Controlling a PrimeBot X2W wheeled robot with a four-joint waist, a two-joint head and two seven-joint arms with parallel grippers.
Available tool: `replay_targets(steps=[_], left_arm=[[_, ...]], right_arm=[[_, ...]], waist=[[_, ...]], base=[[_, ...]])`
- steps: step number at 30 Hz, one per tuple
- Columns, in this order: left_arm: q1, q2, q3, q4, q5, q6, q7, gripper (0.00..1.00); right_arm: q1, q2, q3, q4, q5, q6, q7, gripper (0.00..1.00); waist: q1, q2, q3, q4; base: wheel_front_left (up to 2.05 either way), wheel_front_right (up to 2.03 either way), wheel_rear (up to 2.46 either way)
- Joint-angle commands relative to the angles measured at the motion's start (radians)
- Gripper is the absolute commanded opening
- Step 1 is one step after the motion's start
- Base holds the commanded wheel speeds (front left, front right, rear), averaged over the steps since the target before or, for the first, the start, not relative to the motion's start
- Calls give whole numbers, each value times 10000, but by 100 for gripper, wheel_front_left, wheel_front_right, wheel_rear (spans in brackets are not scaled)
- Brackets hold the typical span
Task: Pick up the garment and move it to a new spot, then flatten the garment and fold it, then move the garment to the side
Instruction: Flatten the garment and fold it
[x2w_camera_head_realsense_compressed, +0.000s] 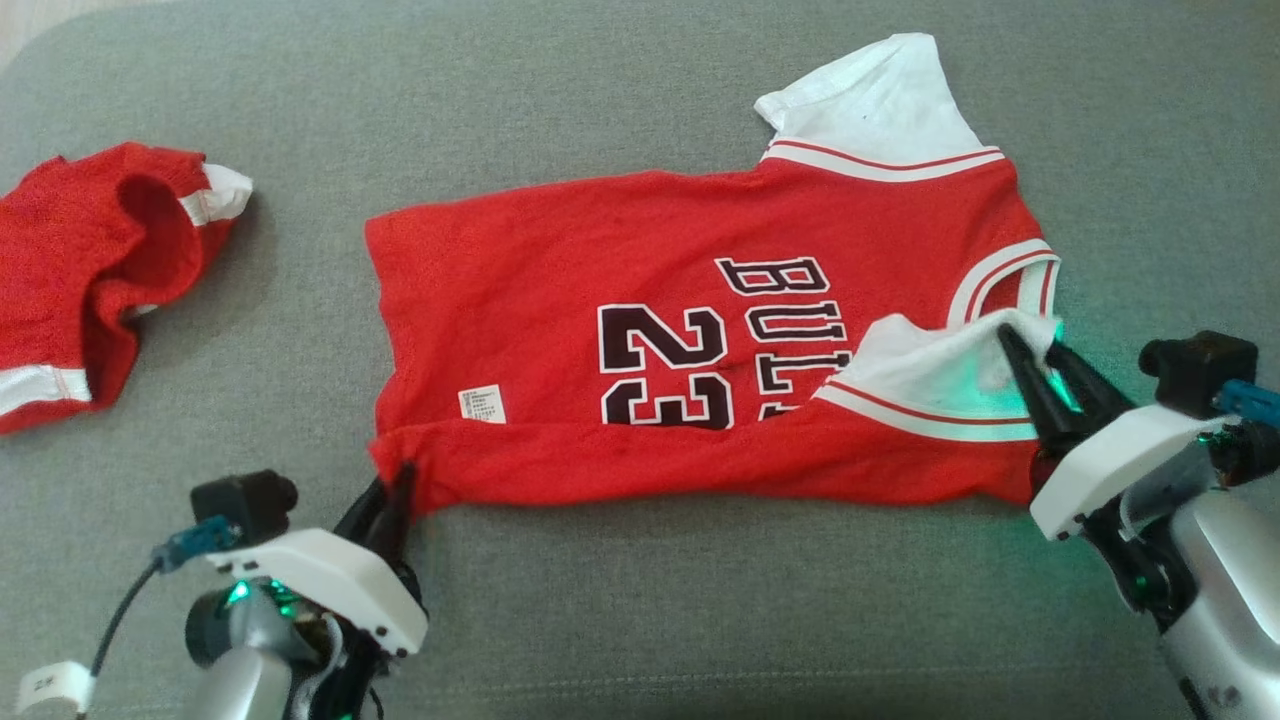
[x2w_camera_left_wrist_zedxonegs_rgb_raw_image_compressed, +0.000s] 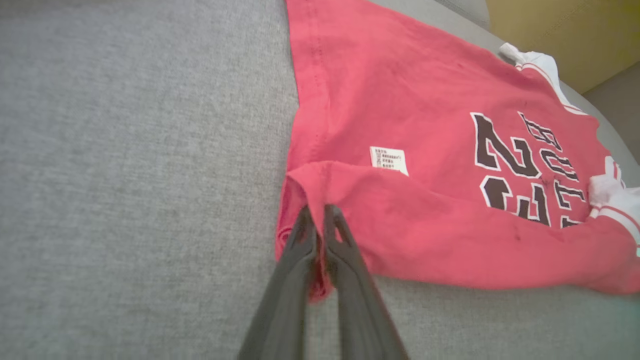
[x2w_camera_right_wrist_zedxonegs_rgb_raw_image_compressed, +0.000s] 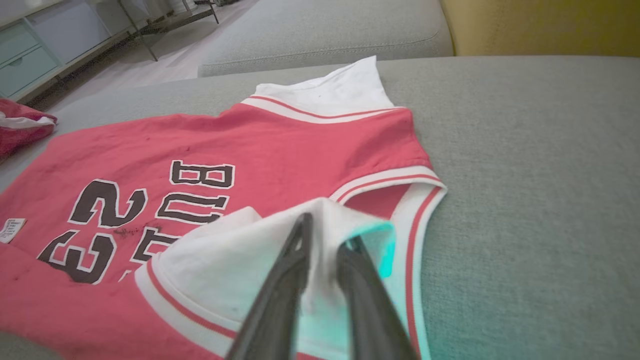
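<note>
Right of the red shorts (x2w_camera_head_realsense_compressed: 60, 260), Bulls jersey (x2w_camera_head_realsense_compressed: 620, 270) lay flat. Left gripper (x2w_camera_head_realsense_compressed: 395, 490) clamped the hem corner (x2w_camera_left_wrist_zedxonegs_rgb_raw_image_compressed: 300, 190) nearest the shorts, right gripper (x2w_camera_head_realsense_compressed: 1030, 345) the near white sleeve (x2w_camera_head_realsense_compressed: 930, 385). Likely mid-fold; next both should let go of that edge.

Head view: you look steeply down on the grey cushion (x2w_camera_head_realsense_compressed: 640, 620). Left wrist view sits low and close behind the left gripper (x2w_camera_left_wrist_zedxonegs_rgb_raw_image_compressed: 317, 210), right wrist view behind the right gripper (x2w_camera_right_wrist_zedxonegs_rgb_raw_image_compressed: 327, 230), both facing across the garment (x2w_camera_head_realsense_compressed: 560, 300), which all three views share.
</note>
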Motion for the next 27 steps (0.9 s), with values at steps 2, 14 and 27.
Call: replay_targets(steps=[2, 14, 27], left_arm=[[-348, -11, 229, -85, -42, -62, -110, 100], [-206, -89, 349, -417, 1401, 815, -2814, 100], [610, 138, 112, -672, 2797, 1467, -3673, 100]], right_arm=[[-297, -78, 171, 70, 142, -7, -364, 100], [718, 922, -1866, -520, -1740, -7, -1961, 100], [3590, 2499, -3275, -3208, -3643, -7, -904, 100]], waist=[[0, 0, -37, 16], [0, 0, -773, -255], [0, 0, -1716, -405]], base=[[0, 0, 0], [0, 0, 0], [0, 0, 0]])
